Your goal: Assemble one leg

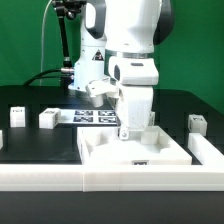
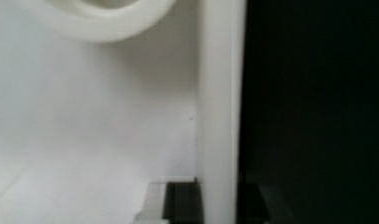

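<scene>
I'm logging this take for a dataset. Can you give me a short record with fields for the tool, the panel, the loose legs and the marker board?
tool: low at the far edge of the panel; whether it is open or shut cannot be told
panel: large, white, flat on the black table
legs, exterior view's left: inner leg and outer leg, standing apart
leg, exterior view's right: lone leg
marker board: flat, behind the panel
wrist view: blurred white surfaces and a large dark area

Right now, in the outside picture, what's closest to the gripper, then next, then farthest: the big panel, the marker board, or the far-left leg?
1. panel: right under the gripper.
2. marker board: just behind, toward the exterior view's left.
3. far-left leg: way out on the exterior view's left.
</scene>
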You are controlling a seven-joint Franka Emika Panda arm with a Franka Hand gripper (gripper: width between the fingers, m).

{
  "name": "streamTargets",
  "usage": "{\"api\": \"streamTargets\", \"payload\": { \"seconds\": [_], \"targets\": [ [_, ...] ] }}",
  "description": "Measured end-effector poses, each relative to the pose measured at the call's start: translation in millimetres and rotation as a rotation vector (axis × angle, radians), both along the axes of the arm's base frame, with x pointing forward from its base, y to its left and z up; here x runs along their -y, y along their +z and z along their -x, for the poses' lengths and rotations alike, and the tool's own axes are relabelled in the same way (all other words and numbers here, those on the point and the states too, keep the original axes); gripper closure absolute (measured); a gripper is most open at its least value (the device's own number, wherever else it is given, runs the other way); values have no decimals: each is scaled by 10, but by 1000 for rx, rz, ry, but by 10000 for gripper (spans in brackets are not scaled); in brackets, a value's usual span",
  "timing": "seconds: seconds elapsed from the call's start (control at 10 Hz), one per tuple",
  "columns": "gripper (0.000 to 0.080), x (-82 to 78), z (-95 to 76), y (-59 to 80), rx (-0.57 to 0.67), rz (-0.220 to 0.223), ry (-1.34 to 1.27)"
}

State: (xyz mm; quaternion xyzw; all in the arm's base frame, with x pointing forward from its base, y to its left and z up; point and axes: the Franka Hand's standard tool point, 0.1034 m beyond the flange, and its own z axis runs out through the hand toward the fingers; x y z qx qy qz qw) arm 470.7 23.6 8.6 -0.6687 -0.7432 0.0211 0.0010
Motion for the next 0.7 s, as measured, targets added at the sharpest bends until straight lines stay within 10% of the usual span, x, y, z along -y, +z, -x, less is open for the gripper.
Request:
{"api": "streamTargets", "payload": {
  "seconds": [0.7],
  "targets": [
    [739,-325,-152,-4,5,-14,-21]
  ]
}}
